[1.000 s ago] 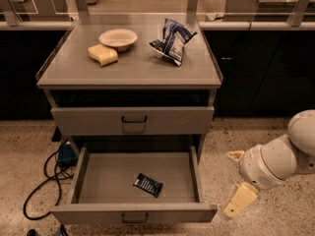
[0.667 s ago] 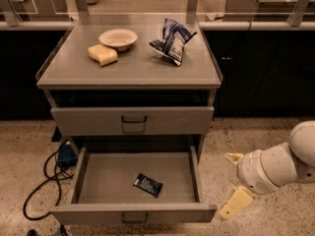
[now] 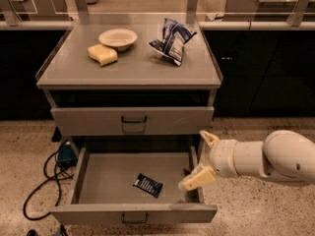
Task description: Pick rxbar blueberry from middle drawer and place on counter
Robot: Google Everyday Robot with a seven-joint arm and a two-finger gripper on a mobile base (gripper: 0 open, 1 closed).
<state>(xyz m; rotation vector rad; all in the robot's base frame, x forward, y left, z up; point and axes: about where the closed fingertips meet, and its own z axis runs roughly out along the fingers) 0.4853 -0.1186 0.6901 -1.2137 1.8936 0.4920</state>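
The rxbar blueberry (image 3: 147,185), a small dark navy bar with white print, lies flat on the floor of the pulled-out middle drawer (image 3: 133,214), right of centre. My gripper (image 3: 202,159) comes in from the right on a white arm. It hangs over the drawer's right wall, to the right of the bar and above it. Its two cream fingers (image 3: 197,178) stand apart with nothing between them. The counter (image 3: 133,70) is the grey-beige cabinet top above.
On the counter are a white bowl (image 3: 118,37), a yellow sponge (image 3: 102,54) and a blue-and-white chip bag (image 3: 172,41). The drawer above (image 3: 133,121) is closed. A black cable (image 3: 39,181) and a blue object (image 3: 65,154) lie on the floor at the left.
My gripper and arm have moved left, from the floor right of the cabinet to over the open drawer's right wall. The bar has not moved.
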